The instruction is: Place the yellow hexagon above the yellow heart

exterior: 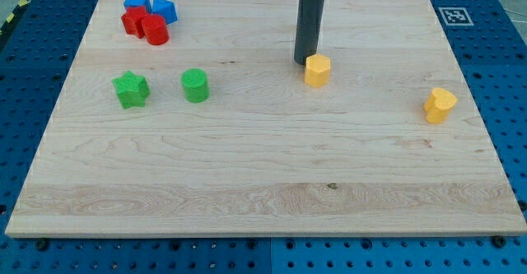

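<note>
1. A pale wooden counter (263, 183) fills most of the view, lying on a blue perforated base (510, 101).
2. A dark upright rod (310, 27) comes down from the view's top. Its lower end, my tip (304, 62), rests on the counter just beside the yellow hexagon (318, 70), at about ten o'clock from it, touching or nearly so.
3. There is no pincer on this arm, so no open or closed state can be told.
4. The yellow heart (440, 104) sits well apart, at about four o'clock from the hexagon, near the counter's right edge.
5. At nine o'clock from the hexagon stand a green cylinder (195, 85) and, further left, a green star (131, 90).
6. Near the top-left corner, two blue blocks (137, 1) (165, 9) and two red blocks (132, 20) (155, 30) cluster together, touching.
7. A black-and-white marker tag (454, 16) lies at the top-right corner.
</note>
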Robot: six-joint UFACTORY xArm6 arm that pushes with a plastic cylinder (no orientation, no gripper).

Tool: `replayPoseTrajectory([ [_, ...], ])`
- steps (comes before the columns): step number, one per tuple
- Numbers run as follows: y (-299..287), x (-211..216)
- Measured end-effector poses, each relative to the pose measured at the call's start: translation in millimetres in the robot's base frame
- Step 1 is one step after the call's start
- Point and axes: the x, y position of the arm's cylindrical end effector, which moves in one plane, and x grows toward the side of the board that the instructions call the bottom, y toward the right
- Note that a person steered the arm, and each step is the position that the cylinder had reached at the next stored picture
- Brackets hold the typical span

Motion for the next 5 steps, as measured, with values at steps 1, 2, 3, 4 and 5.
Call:
replayPoseTrajectory([
  [1,-2.3,0.2],
  [2,-44.3,5.5],
  [3,-48.0,43.7],
  [4,-6.9,44.6],
  [5,21.5,39.5],
])
